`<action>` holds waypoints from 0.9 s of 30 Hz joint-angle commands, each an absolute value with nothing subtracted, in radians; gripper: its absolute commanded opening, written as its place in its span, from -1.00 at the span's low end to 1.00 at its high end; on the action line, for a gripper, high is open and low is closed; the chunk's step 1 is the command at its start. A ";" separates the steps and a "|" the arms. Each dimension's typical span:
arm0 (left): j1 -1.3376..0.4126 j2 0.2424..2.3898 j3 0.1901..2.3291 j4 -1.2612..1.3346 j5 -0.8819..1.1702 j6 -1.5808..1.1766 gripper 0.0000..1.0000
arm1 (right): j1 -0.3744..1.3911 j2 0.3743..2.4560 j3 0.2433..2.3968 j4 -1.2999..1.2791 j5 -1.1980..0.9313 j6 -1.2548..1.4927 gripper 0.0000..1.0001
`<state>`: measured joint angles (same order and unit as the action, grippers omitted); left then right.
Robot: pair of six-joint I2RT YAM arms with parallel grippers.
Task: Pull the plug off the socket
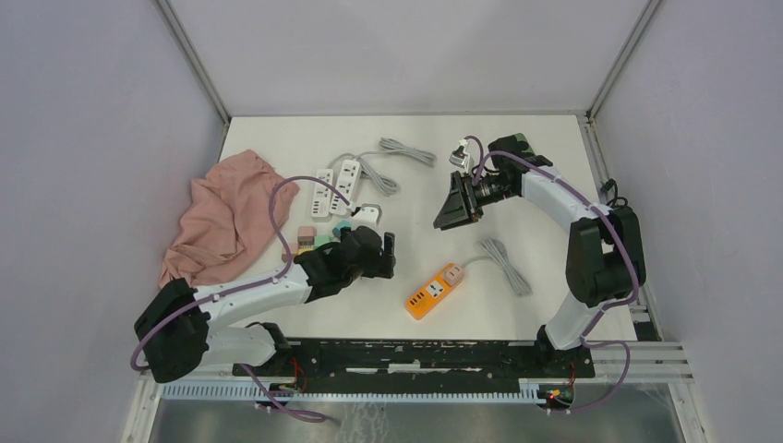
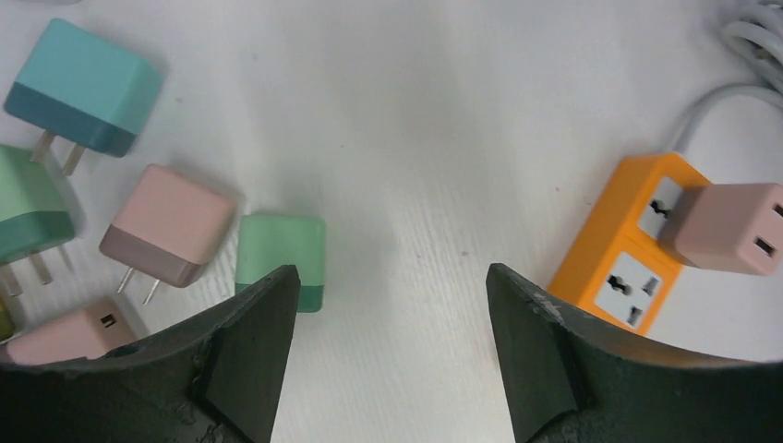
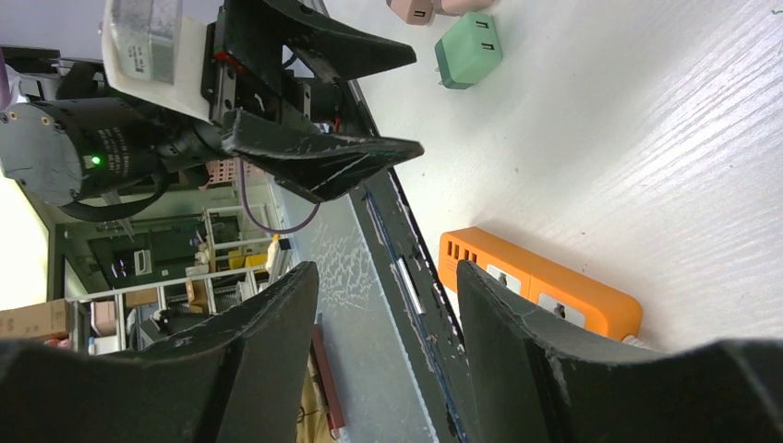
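Observation:
An orange socket strip (image 1: 427, 295) lies near the table's front with a pink plug (image 1: 452, 272) seated in its far end. The left wrist view shows the same strip (image 2: 617, 242) and pink plug (image 2: 729, 226) at the right edge. My left gripper (image 1: 391, 256) hovers just left of the strip, open, with only bare table between its fingers (image 2: 263, 332). My right gripper (image 1: 451, 220) hangs open and empty above and behind the strip, pointing left and toward the front edge. In its view the orange strip (image 3: 554, 286) shows beside its right finger (image 3: 517, 332).
Loose teal (image 2: 83, 88), pink (image 2: 171, 226) and green (image 2: 282, 258) plugs lie in a cluster (image 1: 319, 235) left of my left gripper. Two white power strips (image 1: 334, 185) and a grey cable coil (image 1: 406, 149) lie further back. A pink cloth (image 1: 226, 217) is heaped at the left.

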<state>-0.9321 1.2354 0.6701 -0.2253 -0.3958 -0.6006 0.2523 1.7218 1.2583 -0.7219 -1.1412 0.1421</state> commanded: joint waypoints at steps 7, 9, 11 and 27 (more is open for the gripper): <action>-0.929 1.128 0.599 -0.001 -0.180 -0.496 0.72 | 0.245 1.667 1.313 -0.760 -1.129 0.054 0.25; -0.930 1.112 0.584 0.028 -0.155 -0.490 0.73 | 0.243 1.662 1.317 -0.770 -1.123 0.042 0.25; -0.929 1.095 0.569 0.059 -0.132 -0.487 0.74 | 0.242 1.655 1.320 -0.778 -1.119 0.031 0.25; -0.929 0.951 0.415 0.329 0.006 -0.504 0.77 | 0.240 1.608 1.317 -0.797 -1.079 -0.026 0.25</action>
